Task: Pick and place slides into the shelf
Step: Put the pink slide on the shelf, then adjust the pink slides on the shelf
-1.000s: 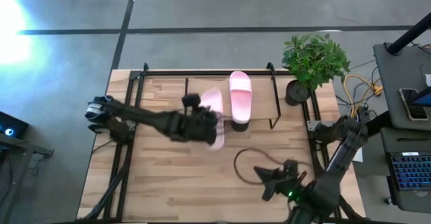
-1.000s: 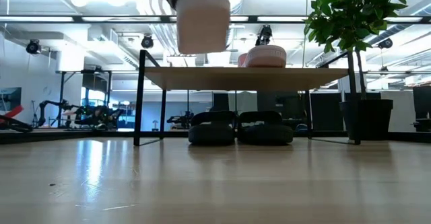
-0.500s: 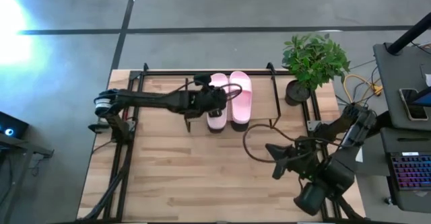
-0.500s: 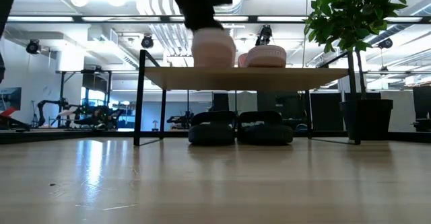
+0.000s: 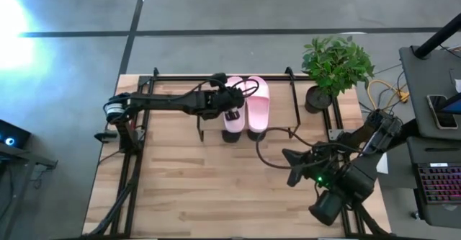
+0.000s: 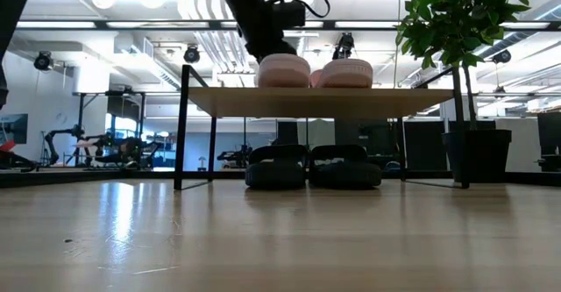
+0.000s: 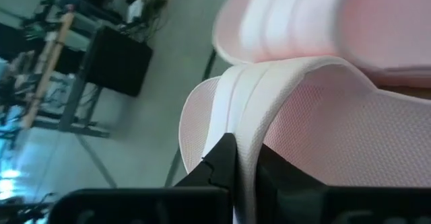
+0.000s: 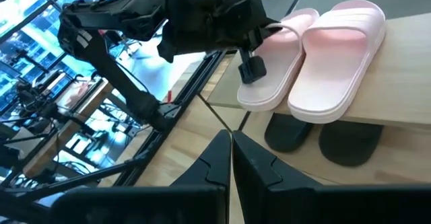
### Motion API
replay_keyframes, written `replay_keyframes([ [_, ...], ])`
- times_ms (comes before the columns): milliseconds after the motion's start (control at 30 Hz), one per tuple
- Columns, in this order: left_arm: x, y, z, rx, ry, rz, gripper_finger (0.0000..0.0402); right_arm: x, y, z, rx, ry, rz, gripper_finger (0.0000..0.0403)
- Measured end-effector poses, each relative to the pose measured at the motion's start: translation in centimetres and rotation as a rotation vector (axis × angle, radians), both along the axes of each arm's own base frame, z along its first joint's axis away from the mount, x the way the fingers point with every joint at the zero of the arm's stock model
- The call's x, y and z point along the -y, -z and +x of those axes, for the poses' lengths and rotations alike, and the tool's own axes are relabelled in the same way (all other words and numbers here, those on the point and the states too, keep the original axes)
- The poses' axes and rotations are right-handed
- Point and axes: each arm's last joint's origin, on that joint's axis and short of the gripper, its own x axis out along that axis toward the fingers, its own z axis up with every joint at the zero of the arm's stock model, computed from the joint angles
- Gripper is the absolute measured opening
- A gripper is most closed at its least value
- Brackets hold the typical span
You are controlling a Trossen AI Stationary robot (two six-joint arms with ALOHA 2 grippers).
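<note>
Two light pink slides lie side by side on the shelf's top board (image 6: 307, 102). The left pink slide (image 5: 232, 117) (image 6: 282, 70) is under my left gripper (image 5: 232, 99) (image 7: 246, 153), which is shut on it; its heel end sticks out past the board's near edge (image 8: 256, 99). The right pink slide (image 5: 257, 104) (image 8: 337, 56) rests flat on its sole. Two black slides (image 6: 276, 167) (image 6: 346, 167) stand on the table under the shelf. My right gripper (image 5: 288, 166) (image 8: 230, 140) hovers shut over the table's near right part, touching nothing. My left gripper pinches the left pink slide's broad strap (image 7: 236, 126) by its edge, between the two fingers (image 7: 225, 160). It comes from the table's left, slanting down (image 8: 252, 42). The slide lies sole-down on the shelf's top board, next to the other pink slide.
A potted plant (image 5: 335, 63) (image 6: 460, 29) stands at the table's far right corner, beside the shelf's frame (image 5: 294, 103). A dark cable loop (image 5: 270, 146) hangs by my right arm. Bare wooden tabletop (image 5: 187, 182) stretches in front of the shelf.
My left gripper has carried the pink slide from above the table in front of the shelf toward the far edge and down. The slide now lies on the top board beside the other pink one. My right arm has shifted a little toward the far edge and up.
</note>
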Motion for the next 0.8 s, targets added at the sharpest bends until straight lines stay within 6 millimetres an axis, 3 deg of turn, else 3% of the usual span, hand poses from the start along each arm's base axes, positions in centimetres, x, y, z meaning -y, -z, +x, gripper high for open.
replay_keyframes([
  [300,0.7,0.3,-0.3,-0.044,0.025,-0.044,0.0070,0.0,0.0,0.0,-0.001,0.000,-0.001,0.0009],
  [533,1.6,-1.1,-1.6,-0.023,0.041,-0.104,0.0109,-0.1,0.4,0.0,-0.077,-0.001,0.104,0.0009],
  [800,2.8,-3.5,-2.8,0.048,0.123,-0.158,0.0112,0.0,4.0,0.2,-0.152,0.103,0.263,0.0009],
])
